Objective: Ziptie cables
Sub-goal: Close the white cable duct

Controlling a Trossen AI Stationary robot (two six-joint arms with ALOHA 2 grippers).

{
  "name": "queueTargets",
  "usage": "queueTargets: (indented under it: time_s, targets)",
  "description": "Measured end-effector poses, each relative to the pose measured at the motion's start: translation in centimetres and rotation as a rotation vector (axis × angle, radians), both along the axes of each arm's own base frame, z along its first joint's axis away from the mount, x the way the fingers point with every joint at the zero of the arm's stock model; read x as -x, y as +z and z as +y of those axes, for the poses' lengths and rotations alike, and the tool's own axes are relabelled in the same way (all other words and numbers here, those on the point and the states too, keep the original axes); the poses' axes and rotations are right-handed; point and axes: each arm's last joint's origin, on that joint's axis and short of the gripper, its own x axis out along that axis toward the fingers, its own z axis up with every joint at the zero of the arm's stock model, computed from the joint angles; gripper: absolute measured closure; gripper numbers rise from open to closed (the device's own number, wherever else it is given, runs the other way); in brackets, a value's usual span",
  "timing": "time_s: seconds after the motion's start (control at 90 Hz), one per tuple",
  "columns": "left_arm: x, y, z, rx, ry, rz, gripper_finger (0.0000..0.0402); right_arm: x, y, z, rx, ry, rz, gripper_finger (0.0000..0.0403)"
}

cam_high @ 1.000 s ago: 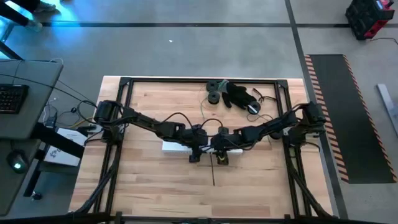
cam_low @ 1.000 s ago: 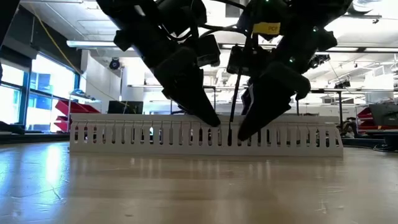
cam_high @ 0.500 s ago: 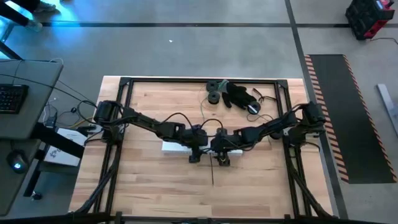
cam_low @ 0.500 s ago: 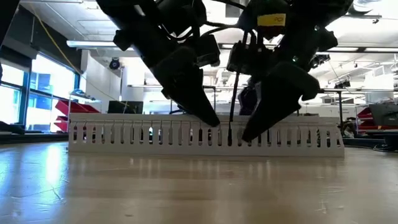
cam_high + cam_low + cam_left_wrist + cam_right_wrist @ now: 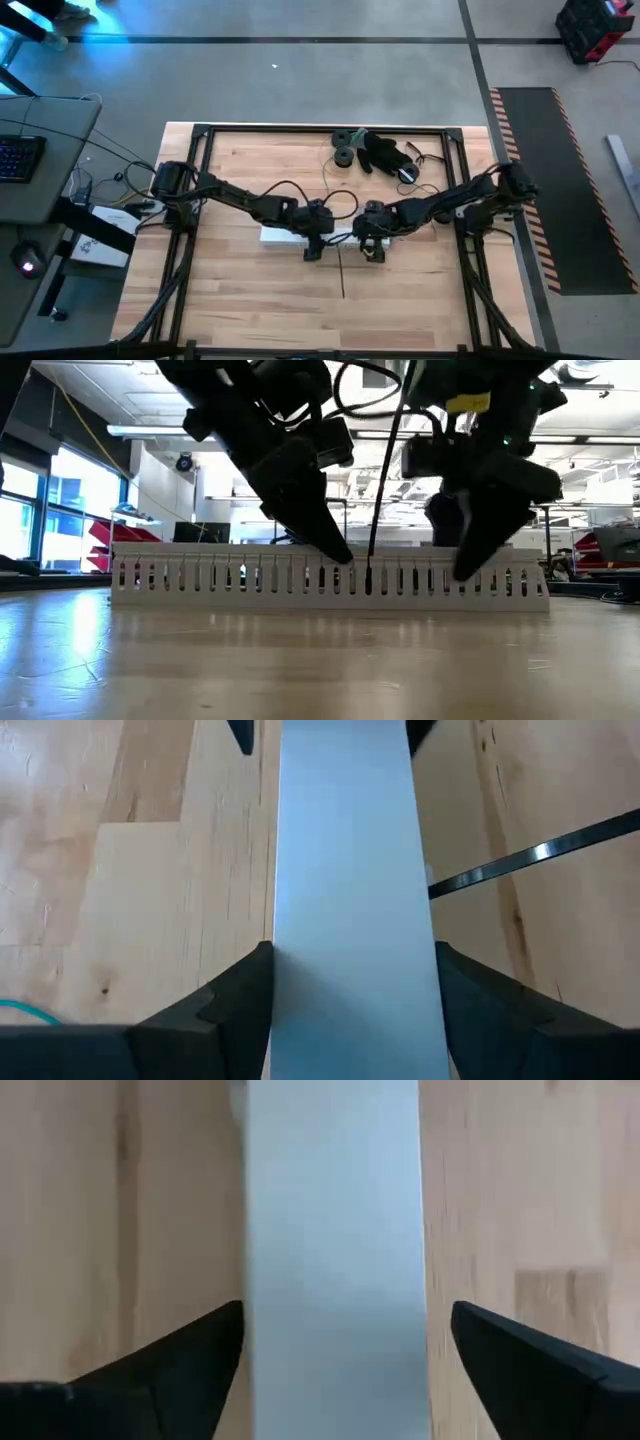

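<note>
The long white slotted duct [image 5: 200,575] lies across the middle of the table [image 5: 240,300], its plain cover up. A thin black zip tie [image 5: 385,470] sticks out of a slot near the duct's middle and rises steeply; it also shows in the left wrist view [image 5: 540,850]. My left gripper [image 5: 315,240] is shut on the duct just left of the tie. My right gripper [image 5: 372,245] stands open over the duct to the tie's right, one finger on each side [image 5: 345,1350]. The cables along my arms are in sight. My left gripper pinches the white duct across its width, one finger on each long side wall [image 5: 272,982], close to the duct's middle. The fingers come from above, slanting down, and lie across the duct. The duct rests flat on the table.
Black round parts with a thin dark cord [image 5: 375,152] lie at the table's far edge. A dark frame [image 5: 200,200] runs round the tabletop. Bare wood lies between the duct and the near edge.
My right gripper has gone along the duct toward the table's right edge, away from the zip tie. The tie, the duct and my left gripper have stayed where they were.
</note>
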Motion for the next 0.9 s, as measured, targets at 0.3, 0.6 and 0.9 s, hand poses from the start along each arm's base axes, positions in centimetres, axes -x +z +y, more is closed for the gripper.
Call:
queueTargets:
  time_s: [0.3, 0.6, 0.9]
  targets:
    - [0.0, 0.0, 0.0, 0.002, -0.006, 0.002, 0.0190, 0.1, -0.4, 0.1, -0.015, 0.014, 0.020, 0.0206]
    - [0.0, 0.1, -0.1, 0.023, -0.012, 0.001, 0.0190, 0.0, -0.4, 0.1, -0.017, 0.001, 0.012, 0.0170]
    - [-0.1, 0.1, -0.1, 0.033, -0.017, -0.001, 0.0190, 0.8, 0.9, 0.0, -0.004, -0.057, 0.006, 0.0058]
